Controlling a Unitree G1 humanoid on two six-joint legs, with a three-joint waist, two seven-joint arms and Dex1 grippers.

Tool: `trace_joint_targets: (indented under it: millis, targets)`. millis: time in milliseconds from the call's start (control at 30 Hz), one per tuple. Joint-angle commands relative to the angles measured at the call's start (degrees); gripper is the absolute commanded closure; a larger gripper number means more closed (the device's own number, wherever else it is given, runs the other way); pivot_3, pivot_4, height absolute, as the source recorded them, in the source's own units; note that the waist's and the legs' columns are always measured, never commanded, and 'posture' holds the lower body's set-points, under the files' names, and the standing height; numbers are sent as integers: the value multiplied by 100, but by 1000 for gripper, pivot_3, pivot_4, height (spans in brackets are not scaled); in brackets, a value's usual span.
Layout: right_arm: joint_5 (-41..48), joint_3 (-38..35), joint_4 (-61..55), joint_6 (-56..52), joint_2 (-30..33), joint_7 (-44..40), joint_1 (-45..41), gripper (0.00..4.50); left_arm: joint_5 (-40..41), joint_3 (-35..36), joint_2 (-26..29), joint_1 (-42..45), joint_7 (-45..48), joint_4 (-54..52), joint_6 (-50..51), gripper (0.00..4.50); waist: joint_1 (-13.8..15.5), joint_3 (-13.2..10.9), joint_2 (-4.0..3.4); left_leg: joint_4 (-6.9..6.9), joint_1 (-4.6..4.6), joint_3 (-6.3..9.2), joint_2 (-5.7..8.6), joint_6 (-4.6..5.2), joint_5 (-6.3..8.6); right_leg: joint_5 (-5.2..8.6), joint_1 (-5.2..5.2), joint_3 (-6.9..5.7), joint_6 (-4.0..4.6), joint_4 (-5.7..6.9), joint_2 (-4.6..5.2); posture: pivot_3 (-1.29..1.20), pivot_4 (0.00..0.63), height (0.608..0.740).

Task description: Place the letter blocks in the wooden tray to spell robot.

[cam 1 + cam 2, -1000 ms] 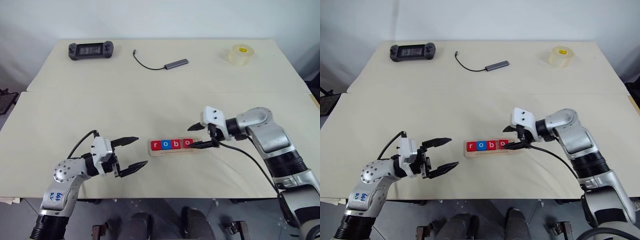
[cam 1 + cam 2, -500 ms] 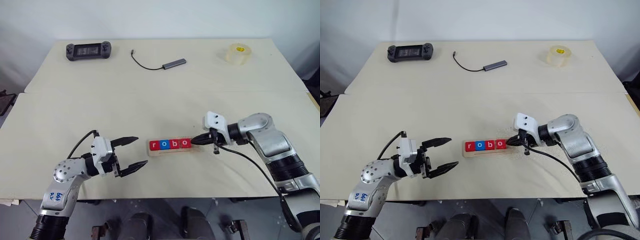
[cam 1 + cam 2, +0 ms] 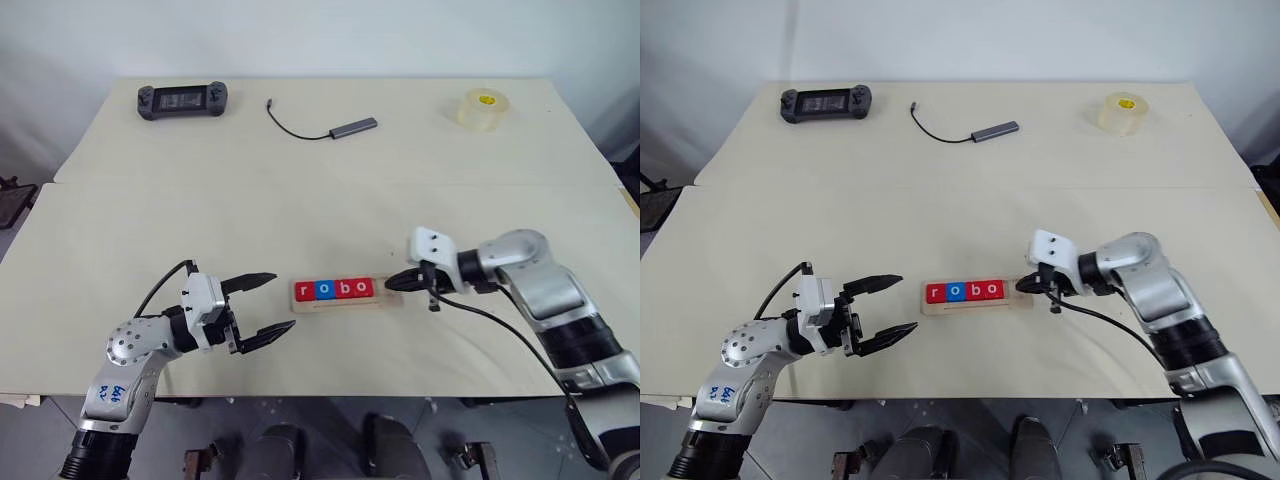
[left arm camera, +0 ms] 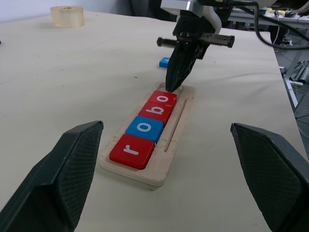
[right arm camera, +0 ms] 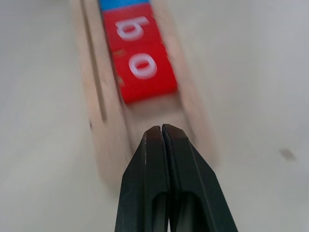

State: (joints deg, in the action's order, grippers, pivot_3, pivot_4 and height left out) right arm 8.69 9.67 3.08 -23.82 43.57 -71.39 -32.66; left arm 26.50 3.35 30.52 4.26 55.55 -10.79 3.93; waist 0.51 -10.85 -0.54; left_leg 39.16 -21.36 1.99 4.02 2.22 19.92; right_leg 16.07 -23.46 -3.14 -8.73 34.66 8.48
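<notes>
- Since a second ago, the right gripper [image 3: 392, 282] has gone from open around the last tile to pinched together, and it has drawn back a little from that tile; the wooden tray [image 3: 345, 303] has slid slightly left.
- Pale wood, long and shallow with rounded corners, the tray lies on the matte cream bench [image 3: 300, 200] between the two arms, a thin groove running along its near edge.
- Four flat, glossy square letter blocks [image 4: 147, 126] sit in its recess touching one another: red r, blue o, red b, red o, left to right. The right end of the slot is bare wood.
- One blue tile [image 4: 164, 62] lies on the bench just beyond the tray, behind the right gripper.
- Black fingers of the right gripper are pressed together, holding nothing, tips over the tray's bare right end just beside the last o.
- Left gripper [image 3: 262, 304] hovers left of the tray, spread wide and empty.
</notes>
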Motion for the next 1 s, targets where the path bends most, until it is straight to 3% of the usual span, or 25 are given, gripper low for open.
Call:
trace_joint_targets:
  millis: [33,100,200,367,500,700,1000]
  targets:
    - [622,-1041,-769,-186,187,287,579,3593,-1,34,54,84,107,0,-127,0,9,0,0,0,0,-1,-1,0,0,0,0,0,0,0,-1,0,150,740]
    - [681,-1516,-1022,38,159,598,1118,2897,-5,45,53,125,153,91,-157,0,33,0,0,0,0,-1,-3,0,0,0,2,-1,0,0,-2,0,150,740]
    - [804,-2857,-1193,988,-383,1398,2495,1829,-34,14,13,303,205,320,-183,0,118,3,5,0,4,1,-6,-4,2,0,8,-6,0,1,-6,0,150,740]
    - [848,-3670,-1380,1744,-1088,2209,3827,147,-14,-18,-10,443,303,509,-184,0,98,4,4,0,6,-10,10,5,-1,-1,9,9,-3,6,2,0,150,740]
    - [928,-3907,-1407,2040,-1520,2702,4294,62,9,-45,79,507,546,635,-154,0,5,9,-5,-1,28,-31,-3,3,-1,-2,11,24,-4,19,-6,0,150,740]
    - [1067,-3651,-1763,1910,-1701,3048,4546,62,-26,3,62,731,656,894,-231,0,-10,9,-6,0,28,-32,-7,0,-5,0,7,30,-1,29,-9,0,150,740]
    - [1260,-2634,-2153,-591,-1458,4026,3004,62,-42,-96,-89,637,526,689,-243,0,-48,10,-6,0,25,-29,-11,-2,-5,1,0,31,2,30,-8,0,150,740]
